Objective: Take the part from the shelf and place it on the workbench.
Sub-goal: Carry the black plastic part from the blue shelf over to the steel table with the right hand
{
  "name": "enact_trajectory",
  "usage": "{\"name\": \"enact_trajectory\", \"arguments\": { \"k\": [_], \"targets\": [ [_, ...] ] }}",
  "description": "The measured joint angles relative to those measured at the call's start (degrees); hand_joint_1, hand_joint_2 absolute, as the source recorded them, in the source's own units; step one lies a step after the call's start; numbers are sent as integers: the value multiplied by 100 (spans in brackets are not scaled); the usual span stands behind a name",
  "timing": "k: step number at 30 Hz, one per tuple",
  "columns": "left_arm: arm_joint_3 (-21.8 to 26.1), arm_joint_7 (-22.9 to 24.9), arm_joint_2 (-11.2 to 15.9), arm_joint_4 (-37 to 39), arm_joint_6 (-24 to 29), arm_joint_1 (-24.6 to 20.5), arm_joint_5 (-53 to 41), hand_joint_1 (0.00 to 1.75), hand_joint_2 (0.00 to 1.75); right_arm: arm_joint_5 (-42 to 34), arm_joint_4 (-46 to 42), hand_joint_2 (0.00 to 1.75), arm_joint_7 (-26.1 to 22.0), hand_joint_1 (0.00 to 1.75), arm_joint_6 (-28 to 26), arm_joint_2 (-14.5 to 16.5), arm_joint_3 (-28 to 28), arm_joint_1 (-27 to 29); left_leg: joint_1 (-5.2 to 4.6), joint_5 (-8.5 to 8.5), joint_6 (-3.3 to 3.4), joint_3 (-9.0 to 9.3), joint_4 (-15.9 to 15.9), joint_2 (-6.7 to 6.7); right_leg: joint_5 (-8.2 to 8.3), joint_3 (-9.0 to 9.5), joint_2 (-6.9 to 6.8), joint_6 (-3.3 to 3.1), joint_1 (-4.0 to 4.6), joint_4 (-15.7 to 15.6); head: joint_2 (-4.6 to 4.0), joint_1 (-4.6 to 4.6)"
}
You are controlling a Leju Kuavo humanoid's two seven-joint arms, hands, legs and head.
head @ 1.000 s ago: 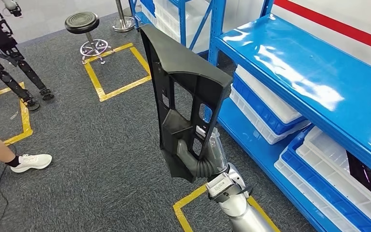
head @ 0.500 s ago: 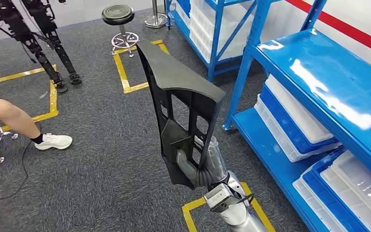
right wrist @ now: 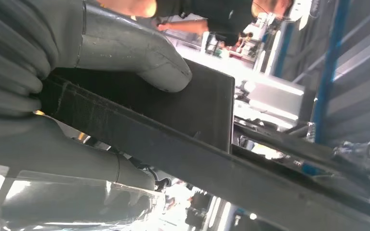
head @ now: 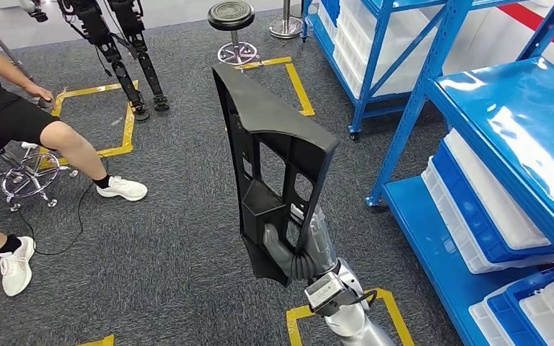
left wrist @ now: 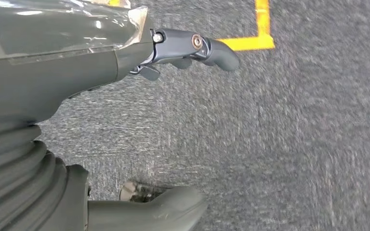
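Grey carpet marked with yellow tape is lying under me, with the blue shelf off to my right and a seated person close by on my left. My right hand is gripping the black part at its bottom end, holding it upright and top-heavy, but it stays steady in my grip and is moving away from the shelf post. My left hand is hanging over the floor holding nothing, fingers open and extended.

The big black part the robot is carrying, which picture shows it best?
The head view. There the whole black part stands upright, the right hand gripping its lower end. The right wrist view shows a close dark slab of it under the grey thumb. The left wrist view shows carpet and the left hand.
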Motion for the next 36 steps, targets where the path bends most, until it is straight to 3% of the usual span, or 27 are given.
{"name": "enact_trajectory", "arguments": {
  "k": [2,3,4,6,8,10,12,14,15,17,19,20,22,23,24,25,27,28,30,31,33,34,35,36],
  "targets": [
    [-1,-3,-2,5,1,-15,0,0,175,1,13,175,-3,175,1,11,-4,2,5,-354,-35,-389,772,253,-17,0,-153,-55,48,-1,0,-8],
    [-1,-3,-7,10,0,-13,0,0,175,1,23,175,-3,175,1,12,-5,4,9,-441,-39,-536,1055,290,-25,-1,-233,-71,70,0,1,-8],
    [-1,-3,-11,15,1,-7,2,0,175,0,33,175,-3,175,2,14,-5,3,10,-424,-32,-581,1136,304,-33,-2,-309,-82,88,0,1,-8],
    [5,-5,-11,21,12,2,16,0,175,-2,46,175,-10,175,5,25,-5,-3,-4,-132,20,-319,641,354,-47,7,-441,-98,117,-1,0,-8],
    [20,-17,-1,20,24,-3,47,0,175,-10,54,175,-34,175,14,54,-5,-30,-63,127,110,96,-124,577,-66,24,-540,-94,147,-5,0,-4],
    [40,-40,10,20,30,-10,73,0,175,-27,69,175,-65,175,23,81,-5,-65,-127,180,176,257,-440,708,-82,35,-622,-67,158,-14,0,-2],
    [75,-57,25,20,43,-8,99,0,175,-41,91,175,-86,175,35,106,-5,-86,-149,208,214,283,-492,599,-95,62,-710,-28,160,-43,1,-4],
    [113,-68,22,21,72,1,135,0,175,-52,113,175,-114,175,59,128,-3,-114,-122,279,257,391,-640,473,-176,49,-570,7,161,79,-1,-1],
    [129,-72,16,21,85,-2,151,0,175,-60,123,175,-134,175,74,135,-1,-133,-98,317,282,447,-713,405,-267,-21,-427,11,161,271,-1,3],
    [158,-73,-2,22,98,-20,173,0,175,-92,165,175,-169,175,106,121,3,-150,-73,341,308,472,-750,258,-530,-361,-153,-15,133,975,-2,9],
    [188,-72,-21,23,102,-18,178,0,175,-157,226,175,-188,175,150,98,3,-149,-62,340,308,470,-745,78,-641,-651,-89,25,97,1448,-2,15],
    [204,-74,-32,24,102,-11,181,0,175,-200,251,175,-198,175,179,90,3,-156,-53,335,298,469,-736,-11,-559,-651,-82,83,73,1373,-2,15],
    [237,-88,-52,25,99,-2,186,0,175,-270,279,175,-226,175,235,84,4,-189,-23,304,243,458,-678,-181,-225,-390,4,236,-1,717,-2,17],
    [250,-100,-55,25,96,-6,187,0,175,-297,287,175,-237,175,260,86,5,-214,-19,271,195,431,-614,-256,-88,-253,85,276,-31,385,-2,19],
    [257,-116,-55,23,90,-11,186,0,175,-315,291,175,-241,175,285,87,7,-242,-12,243,148,398,-556,-313,-3,-154,145,275,-50,166,-2,18],
    [260,-133,-53,22,76,-15,183,0,175,-329,290,175,-228,175,309,90,7,-272,-5,224,106,362,-516,-359,27,-112,186,243,-46,65,-2,18],
    [262,-153,-51,21,35,-21,171,0,175,-339,272,175,-164,175,359,100,6,-354,29,226,47,317,-505,-416,42,-106,117,135,-18,61,-2,14],
    [262,-156,-52,21,12,-24,165,0,175,-338,257,175,-123,175,379,113,5,-404,40,214,25,300,-485,-359,52,-104,81,100,-13,54,-2,13],
    [263,-149,-46,21,-20,-59,161,0,175,-334,219,175,-76,175,409,146,4,-482,41,50,-14,165,-190,-72,61,-88,-13,31,-16,37,-2,-3],
    [264,-138,-43,21,-33,-87,164,0,175,-336,197,175,-59,175,423,157,2,-499,36,-112,-29,6,132,107,53,-81,-71,6,6,35,-2,-12],
    [266,-109,-34,21,-65,-130,169,0,175,-345,171,175,-35,175,446,163,-3,-507,41,-418,-42,-386,872,268,30,-79,-204,-36,51,35,-2,-18],
    [268,-99,-34,21,-78,-136,170,0,175,-349,168,175,-23,175,453,163,-5,-509,42,-459,-36,-509,1083,291,19,-76,-271,-51,71,35,-2,-19],
    [269,-93,-33,21,-87,-135,169,0,175,-351,166,175,-13,175,457,167,-5,-512,39,-380,-15,-513,1061,305,8,-68,-335,-64,88,35,-2,-19],
    [271,-90,-29,21,-92,-134,169,0,175,-351,161,175,-7,175,460,173,-5,-519,27,-218,18,-407,834,332,-4,-55,-396,-77,103,35,-2,-19]
  ]
}}
